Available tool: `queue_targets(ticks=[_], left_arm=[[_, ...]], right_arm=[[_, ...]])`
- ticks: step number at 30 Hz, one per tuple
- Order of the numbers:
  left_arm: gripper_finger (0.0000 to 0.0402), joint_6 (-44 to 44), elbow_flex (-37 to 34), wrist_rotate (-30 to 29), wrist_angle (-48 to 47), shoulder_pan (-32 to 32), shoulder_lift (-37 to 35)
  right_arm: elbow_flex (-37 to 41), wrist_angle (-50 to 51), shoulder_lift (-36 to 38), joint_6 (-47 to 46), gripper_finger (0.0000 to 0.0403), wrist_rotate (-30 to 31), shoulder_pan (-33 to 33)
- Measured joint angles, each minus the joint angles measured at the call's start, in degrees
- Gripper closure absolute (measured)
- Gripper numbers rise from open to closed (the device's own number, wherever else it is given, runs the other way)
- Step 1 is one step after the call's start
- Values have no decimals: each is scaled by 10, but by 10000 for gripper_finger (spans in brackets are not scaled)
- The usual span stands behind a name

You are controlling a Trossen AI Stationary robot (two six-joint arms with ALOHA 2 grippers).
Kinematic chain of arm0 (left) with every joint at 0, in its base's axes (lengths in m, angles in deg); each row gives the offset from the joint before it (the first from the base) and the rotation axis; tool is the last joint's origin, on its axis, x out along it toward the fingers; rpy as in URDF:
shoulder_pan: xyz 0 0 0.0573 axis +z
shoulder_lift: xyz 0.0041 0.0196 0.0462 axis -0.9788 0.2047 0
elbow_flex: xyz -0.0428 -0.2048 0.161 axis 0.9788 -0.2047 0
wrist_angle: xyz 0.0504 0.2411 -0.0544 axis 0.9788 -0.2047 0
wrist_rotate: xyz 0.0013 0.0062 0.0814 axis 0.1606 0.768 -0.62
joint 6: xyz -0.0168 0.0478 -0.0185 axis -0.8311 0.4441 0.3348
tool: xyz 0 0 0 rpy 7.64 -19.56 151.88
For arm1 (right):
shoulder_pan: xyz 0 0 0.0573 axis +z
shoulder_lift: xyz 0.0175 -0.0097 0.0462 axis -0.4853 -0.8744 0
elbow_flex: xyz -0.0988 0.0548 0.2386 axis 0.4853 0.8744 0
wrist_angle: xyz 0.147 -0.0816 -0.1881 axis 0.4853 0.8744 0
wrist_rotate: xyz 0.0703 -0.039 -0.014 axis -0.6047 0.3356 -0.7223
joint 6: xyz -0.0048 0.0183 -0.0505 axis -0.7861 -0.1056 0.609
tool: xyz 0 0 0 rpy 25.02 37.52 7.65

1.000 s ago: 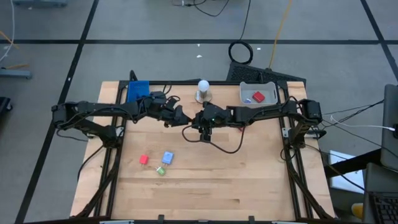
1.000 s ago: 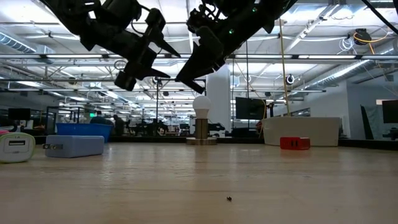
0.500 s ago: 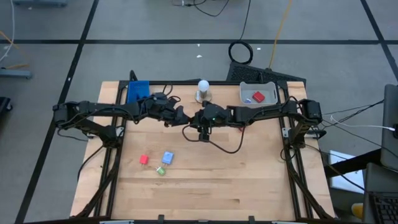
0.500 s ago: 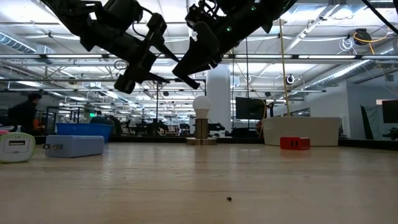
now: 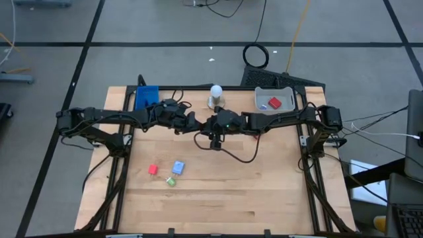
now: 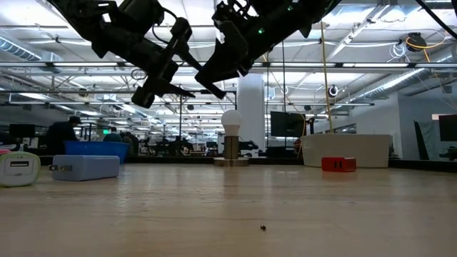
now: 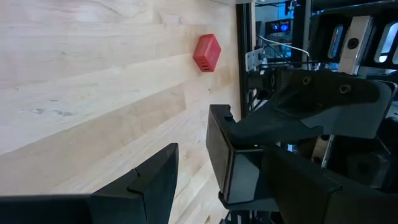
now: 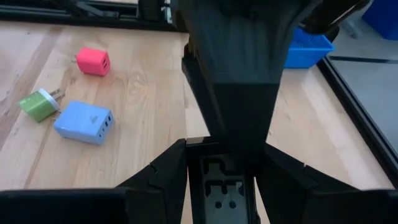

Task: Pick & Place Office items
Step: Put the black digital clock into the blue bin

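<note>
meeting above the table's middle, the left gripper (image 5: 192, 124) and right gripper (image 5: 210, 125) are at one dark rectangular piece (image 8: 231, 81), held only by the right with the left still open around it, seemingly a handover so the piece can reach the blue bin. a pink charger (image 5: 153, 169), light-blue charger (image 5: 178, 167) and green plug (image 5: 171, 180) lie together nearer the front.

No legible text or labels anywhere
</note>
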Motion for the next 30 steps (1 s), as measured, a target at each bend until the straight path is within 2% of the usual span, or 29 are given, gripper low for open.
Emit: queue_targets(ticks=[20, 30], left_arm=[[172, -26, 0, -55, 3, -25, 0], [172, -45, 3, -37, 38, -25, 35]], right_arm=[[0, -6, 0, 0, 253, 0, 0], [0, -6, 0, 0, 253, -2, 0]])
